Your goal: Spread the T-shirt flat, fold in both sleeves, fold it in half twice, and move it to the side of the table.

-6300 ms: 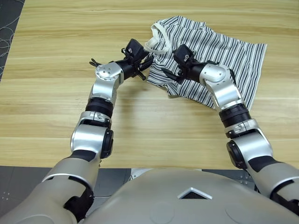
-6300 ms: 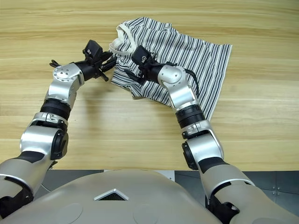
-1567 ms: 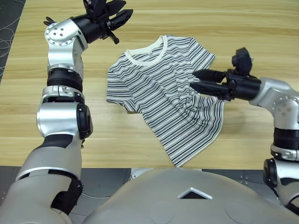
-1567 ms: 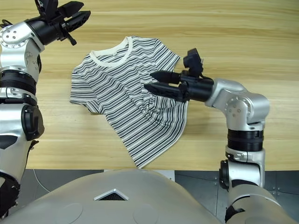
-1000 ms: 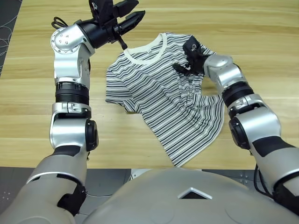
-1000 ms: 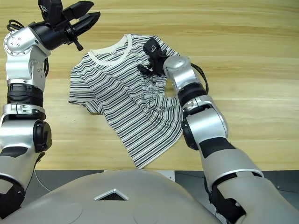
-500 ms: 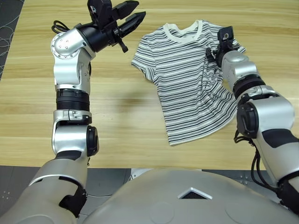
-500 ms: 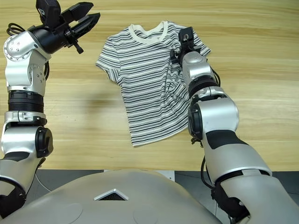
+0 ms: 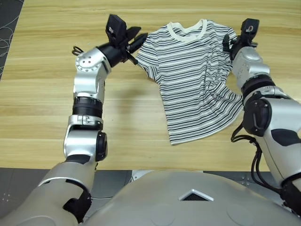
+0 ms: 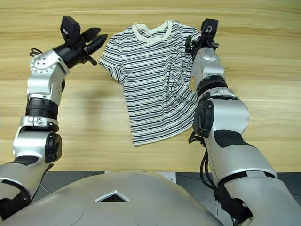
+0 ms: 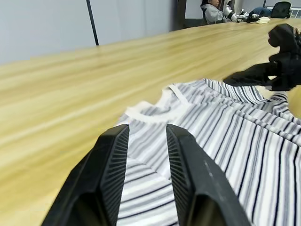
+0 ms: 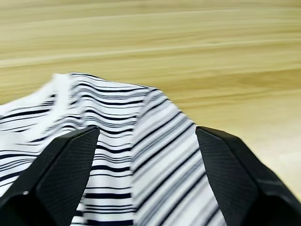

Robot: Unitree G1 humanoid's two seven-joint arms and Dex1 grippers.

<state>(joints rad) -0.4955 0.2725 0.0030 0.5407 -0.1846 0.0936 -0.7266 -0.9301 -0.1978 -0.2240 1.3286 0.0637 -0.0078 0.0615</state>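
Left tool (image 11: 146, 129), narrowly parted, and right tool (image 12: 146, 129), wide, hang empty at the T-shirt's (image 9: 195, 80) sleeves (image 9: 148, 63); pinch hems low, pull apart evenly to flatten wrinkles.

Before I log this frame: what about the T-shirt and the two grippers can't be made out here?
- How the T-shirt right sleeve lies: in the head views the right gripper and forearm cover it; the right wrist view cuts it off.
- Whether the left gripper touches the left sleeve: its fingers overlap the cloth edge only in the left eye view.
- Hem: outside both wrist views.
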